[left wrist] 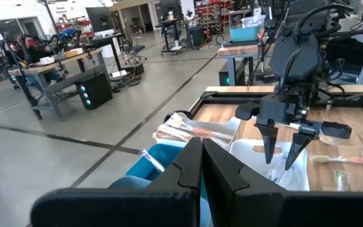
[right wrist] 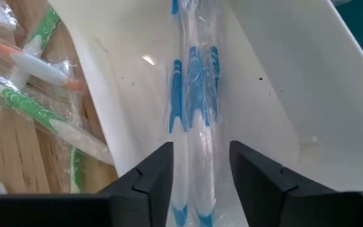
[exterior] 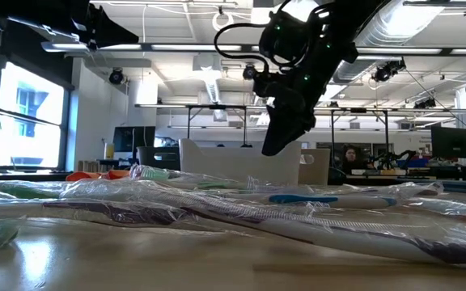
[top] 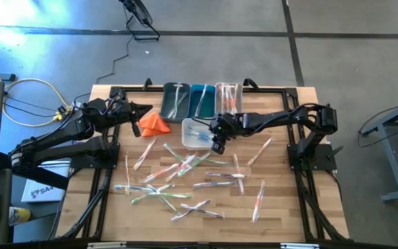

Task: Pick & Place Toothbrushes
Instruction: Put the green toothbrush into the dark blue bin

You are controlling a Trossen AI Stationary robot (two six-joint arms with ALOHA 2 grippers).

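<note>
My right gripper (top: 218, 146) hangs open over the white bin (top: 197, 133), its fingers slanting down. In the right wrist view a blue toothbrush (right wrist: 194, 94) in a clear wrapper lies lengthwise on the floor of the white bin (right wrist: 295, 94), running below the gap between the fingers. The left wrist view shows that gripper (left wrist: 280, 162) with nothing between its fingertips. Many wrapped toothbrushes (top: 178, 176) lie scattered on the wooden table. My left gripper (top: 142, 111) waits shut at the far left, held level beside an orange folded cloth (top: 154, 123).
Three bins stand in a row at the far edge: dark green (top: 177, 100), blue (top: 202, 100) and clear (top: 228, 97), each with toothbrushes inside. In the low view the toothbrush pile (exterior: 298, 214) fills the foreground. A black frame (top: 282, 90) borders the table.
</note>
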